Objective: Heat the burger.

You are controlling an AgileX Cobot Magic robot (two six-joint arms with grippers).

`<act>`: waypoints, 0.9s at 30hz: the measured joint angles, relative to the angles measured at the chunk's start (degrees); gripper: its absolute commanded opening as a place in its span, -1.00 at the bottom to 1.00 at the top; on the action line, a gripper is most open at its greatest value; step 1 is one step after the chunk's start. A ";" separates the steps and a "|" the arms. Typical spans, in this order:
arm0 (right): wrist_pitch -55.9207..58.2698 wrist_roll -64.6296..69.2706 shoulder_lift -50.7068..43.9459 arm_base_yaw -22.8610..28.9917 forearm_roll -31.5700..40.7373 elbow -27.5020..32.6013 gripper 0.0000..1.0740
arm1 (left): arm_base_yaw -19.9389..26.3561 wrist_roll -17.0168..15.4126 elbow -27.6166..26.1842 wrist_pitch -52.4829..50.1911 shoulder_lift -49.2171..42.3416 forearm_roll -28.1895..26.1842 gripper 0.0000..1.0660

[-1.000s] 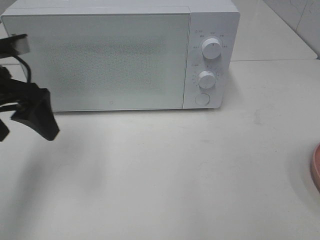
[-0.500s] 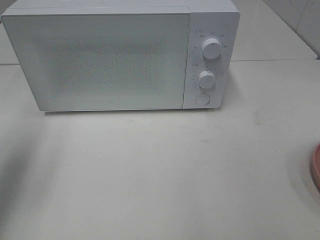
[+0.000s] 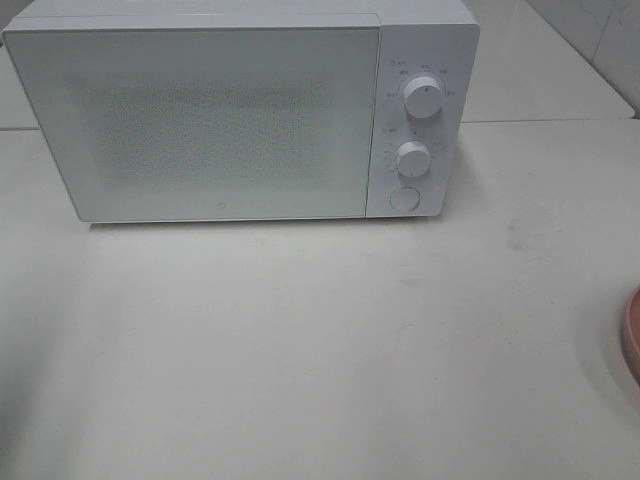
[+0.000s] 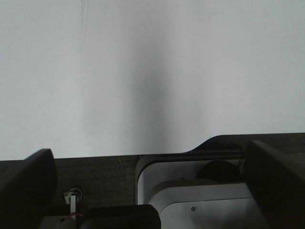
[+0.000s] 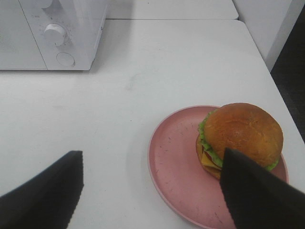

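Note:
The burger [image 5: 240, 136], with a golden-brown bun, green lettuce and yellow cheese, sits on a pink plate [image 5: 174, 162] in the right wrist view. My right gripper [image 5: 152, 195] hovers open above the table just short of the plate, with nothing between its fingers. One dark fingertip [image 5: 259, 195] overlaps the burger's near edge in that picture. The white microwave [image 3: 240, 115] stands at the back of the table with its door shut. My left gripper [image 4: 152, 186] is wide open and empty over the table's edge. Neither gripper shows in the exterior high view.
Two white knobs [image 3: 424, 98] and a round button [image 3: 404, 198] sit on the microwave's right panel. Only a sliver of the pink plate [image 3: 632, 335] shows at the right edge of the high view. The robot's grey base [image 4: 200, 200] lies below the left gripper.
The left arm, seen a second ago in front of the microwave's left end, has pulled back out of the high view. Nothing else has moved.

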 measured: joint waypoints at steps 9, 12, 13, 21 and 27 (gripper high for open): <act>0.00 0.00 0.00 0.00 0.00 0.00 0.40 | 0.00 -0.11 7.96 -0.57 -15.99 0.57 0.84; 0.00 0.00 0.00 0.00 0.00 0.00 0.40 | 0.00 -0.57 10.43 -1.78 -20.80 0.63 0.84; 0.00 0.00 0.00 0.00 0.00 0.00 0.40 | 0.00 -0.57 10.43 -1.78 -20.80 0.63 0.84; 0.00 0.00 0.00 0.00 0.00 0.00 0.40 | 0.00 -0.80 13.24 -6.59 -36.21 1.95 0.84; 0.00 0.00 0.00 0.00 0.00 0.00 0.40 | 0.00 -0.86 13.64 -7.33 -44.40 2.86 0.84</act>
